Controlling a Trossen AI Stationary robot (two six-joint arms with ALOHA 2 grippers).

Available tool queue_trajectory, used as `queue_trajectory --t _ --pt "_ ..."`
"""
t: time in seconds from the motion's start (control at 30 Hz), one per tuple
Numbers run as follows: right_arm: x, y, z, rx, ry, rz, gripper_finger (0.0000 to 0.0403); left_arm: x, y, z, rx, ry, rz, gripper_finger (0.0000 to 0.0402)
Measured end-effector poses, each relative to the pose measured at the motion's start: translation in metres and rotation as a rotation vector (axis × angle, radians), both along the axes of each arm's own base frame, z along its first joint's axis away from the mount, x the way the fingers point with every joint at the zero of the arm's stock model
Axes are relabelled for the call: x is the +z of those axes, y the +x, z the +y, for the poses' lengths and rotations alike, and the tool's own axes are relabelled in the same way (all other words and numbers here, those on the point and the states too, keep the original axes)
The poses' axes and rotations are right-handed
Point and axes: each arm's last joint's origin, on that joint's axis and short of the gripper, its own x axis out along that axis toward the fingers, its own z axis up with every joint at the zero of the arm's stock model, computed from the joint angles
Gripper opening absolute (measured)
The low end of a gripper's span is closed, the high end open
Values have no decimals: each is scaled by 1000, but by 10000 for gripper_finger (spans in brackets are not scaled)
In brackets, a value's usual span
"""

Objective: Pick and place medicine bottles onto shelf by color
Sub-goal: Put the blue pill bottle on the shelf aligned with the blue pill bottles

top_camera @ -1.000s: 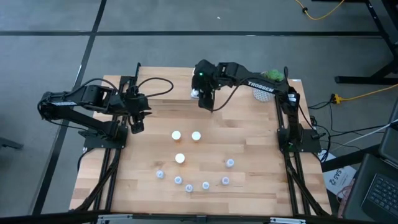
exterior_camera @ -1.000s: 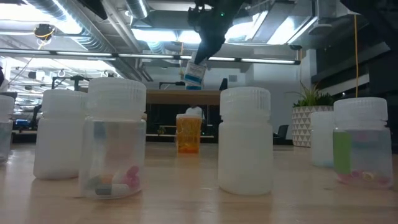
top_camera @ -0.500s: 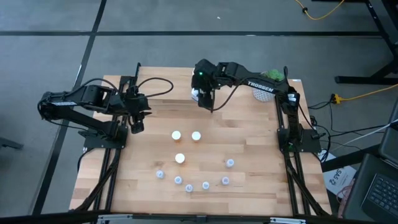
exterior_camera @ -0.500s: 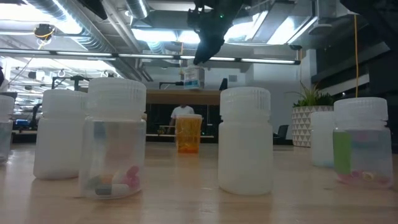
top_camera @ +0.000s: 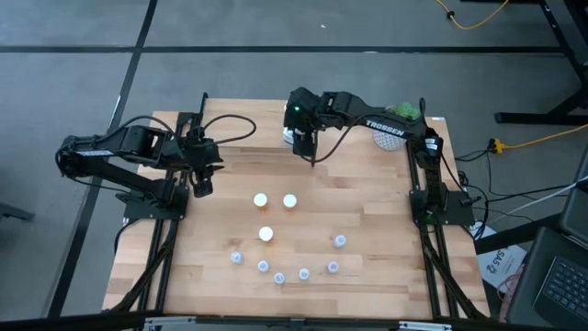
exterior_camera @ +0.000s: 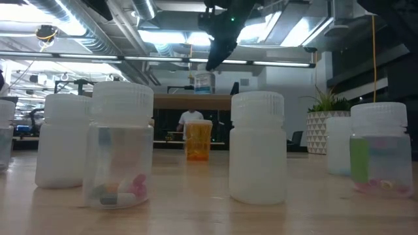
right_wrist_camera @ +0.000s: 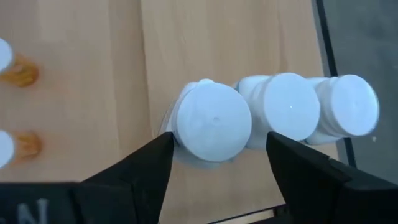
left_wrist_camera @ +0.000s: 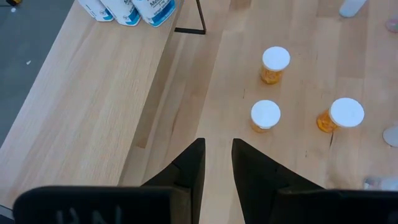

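My dark matt plastic fingers (right_wrist_camera: 143, 168) frame smooth white plastic caps (right_wrist_camera: 214, 121). The shelf (right_wrist_camera: 217, 37) is pale, satin-finished wood, like the table (top_camera: 367, 230); the orange bottles (left_wrist_camera: 270, 65) look translucent plastic.

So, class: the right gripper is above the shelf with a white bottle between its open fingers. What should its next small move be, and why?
Probably lift the right gripper straight up. Its fingers stand open, clear of the white bottle, which stands on the shelf beside two other white bottles, so it looks released. Three orange bottles wait on the table.
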Motion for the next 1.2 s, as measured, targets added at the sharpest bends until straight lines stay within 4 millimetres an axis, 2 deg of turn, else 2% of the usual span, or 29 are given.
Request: queue_trajectory --t 0.17,0.3,0.47,0.57,0.67,0.8,1.03,1.2 --pt "1 -1 0 -3 -3 4 261 0 0 0 0 0 0 73" --pt "13 -1 5 6 -11 -21 261 0 0 0 0 0 0 73" --pt "29 -5 17 1 10 -27 261 0 0 0 0 0 0 73" --pt "30 -8 28 0 67 5 261 0 0 0 0 0 0 73" --pt "25 -8 39 41 163 30 261 0 0 0 0 0 0 73" --pt "5 -3 48 82 221 67 261 0 0 0 0 0 0 73" --pt "-19 7 46 97 186 63 261 0 0 0 0 -1 0 73" --pt "-17 6 42 38 86 71 261 0 0 0 0 -1 -1 73"
